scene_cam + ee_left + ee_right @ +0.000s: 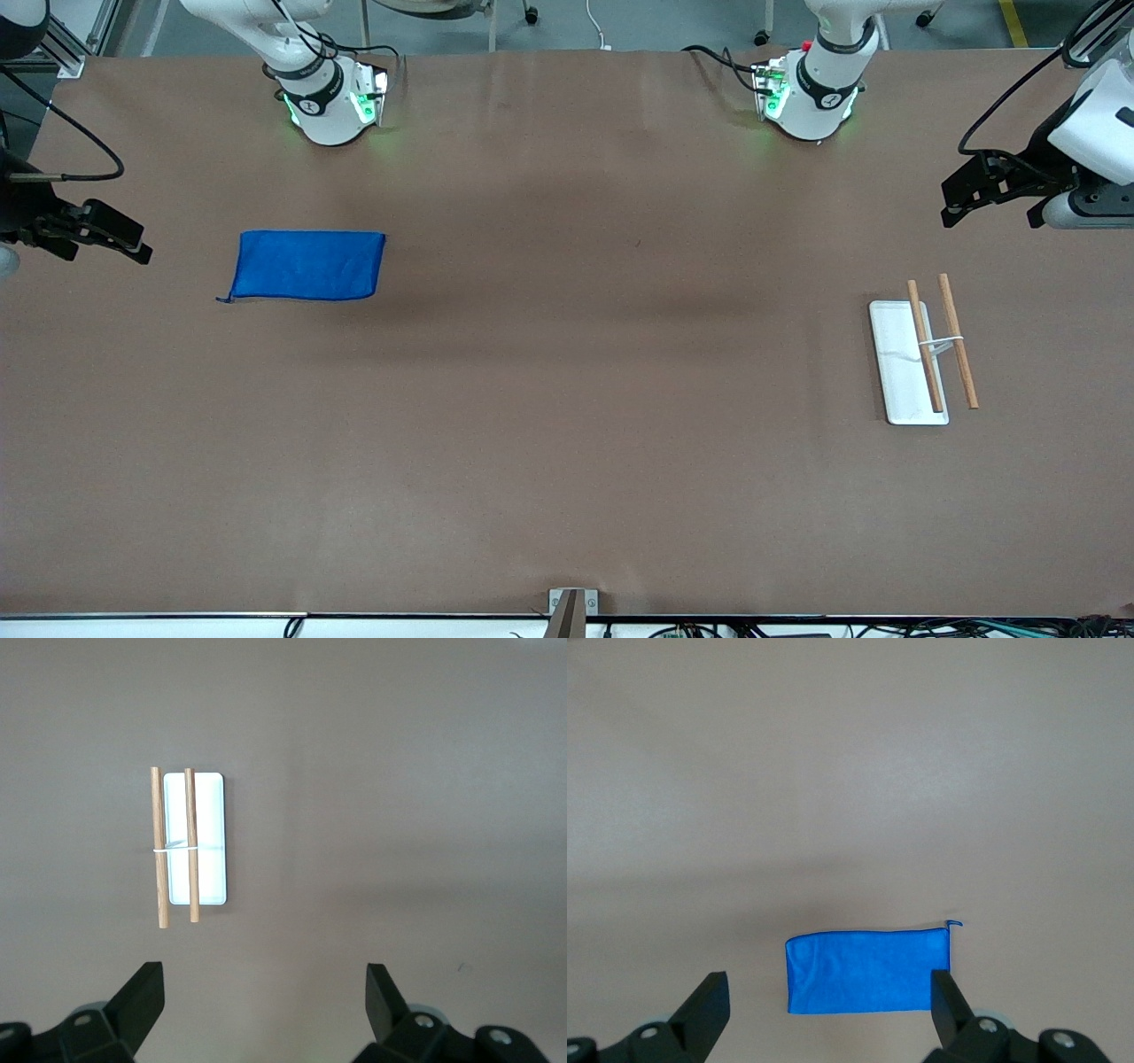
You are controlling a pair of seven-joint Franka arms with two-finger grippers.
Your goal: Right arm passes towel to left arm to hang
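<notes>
The blue towel [306,266] lies flat on the brown table toward the right arm's end; it also shows in the right wrist view [859,974]. My right gripper [102,248] hangs open and empty above the table's end, beside the towel and apart from it. In the right wrist view the right gripper [830,997] has its jaws wide apart with the towel's edge between them, lower down. My left gripper [990,213] is open and empty in the air at the left arm's end of the table; the left wrist view shows the left gripper [266,992] with nothing between its jaws.
A small rack with a white base [897,363] and two wooden rods [959,353] stands toward the left arm's end, nearer to the front camera than the left gripper. It shows in the left wrist view too [208,828]. Brown table surface [602,354] lies between towel and rack.
</notes>
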